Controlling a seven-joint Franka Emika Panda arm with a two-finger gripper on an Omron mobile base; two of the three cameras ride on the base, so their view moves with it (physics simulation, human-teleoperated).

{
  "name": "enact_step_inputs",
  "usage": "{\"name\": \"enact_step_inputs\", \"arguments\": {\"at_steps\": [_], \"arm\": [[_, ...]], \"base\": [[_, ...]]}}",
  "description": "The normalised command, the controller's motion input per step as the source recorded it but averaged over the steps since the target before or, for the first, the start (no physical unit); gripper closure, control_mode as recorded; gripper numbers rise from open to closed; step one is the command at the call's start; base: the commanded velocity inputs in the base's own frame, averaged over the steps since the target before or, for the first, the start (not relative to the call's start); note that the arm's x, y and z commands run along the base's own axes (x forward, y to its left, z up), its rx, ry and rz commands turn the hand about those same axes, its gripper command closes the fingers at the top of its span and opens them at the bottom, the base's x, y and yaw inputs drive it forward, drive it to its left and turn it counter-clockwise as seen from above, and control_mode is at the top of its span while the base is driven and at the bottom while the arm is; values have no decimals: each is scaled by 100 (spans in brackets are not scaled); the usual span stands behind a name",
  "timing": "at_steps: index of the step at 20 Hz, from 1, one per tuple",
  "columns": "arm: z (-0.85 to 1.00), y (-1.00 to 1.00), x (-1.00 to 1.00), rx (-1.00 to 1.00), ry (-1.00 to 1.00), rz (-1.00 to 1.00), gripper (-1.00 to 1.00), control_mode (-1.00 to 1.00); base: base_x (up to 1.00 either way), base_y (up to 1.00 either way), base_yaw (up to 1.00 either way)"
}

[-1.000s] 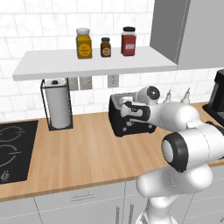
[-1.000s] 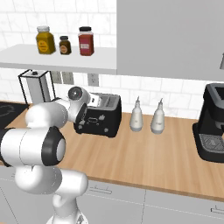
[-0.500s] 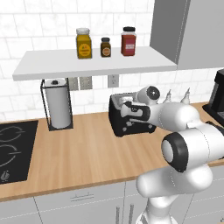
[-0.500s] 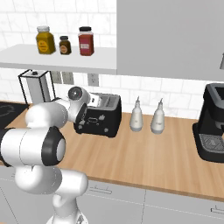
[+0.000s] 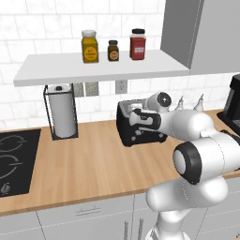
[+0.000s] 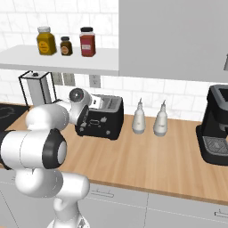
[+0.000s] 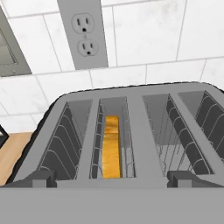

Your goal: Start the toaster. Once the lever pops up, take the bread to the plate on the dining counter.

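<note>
White tiled wall (image 5: 37,28), grey shelf (image 5: 101,68) with three jars (image 5: 112,45), wood counter (image 6: 151,156), black cooktop (image 5: 14,159), outlet (image 7: 84,33) beyond the jaws.

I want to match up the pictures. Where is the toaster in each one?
Left base view: the toaster is mid-picture on the counter, partly behind the arm.
Right base view: the toaster is left of centre, left of two white bottles.
Hand view: the toaster is seen close from above, with bread in a slot.
Shared landmark: the wall outlet behind it.
</note>
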Motion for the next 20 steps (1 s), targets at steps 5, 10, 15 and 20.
{"name": "enact_step_inputs", "arguments": {"at_steps": [5,10,15,20], "arm": [[0,0,0,0,0,0,-100,-100],[0,0,0,0,0,0,-100,-100],[0,0,0,0,0,0,-100,-100],[0,0,0,0,0,0,-100,-100]], "base": [[0,0,0],[0,0,0],[0,0,0],[0,0,0]]}}
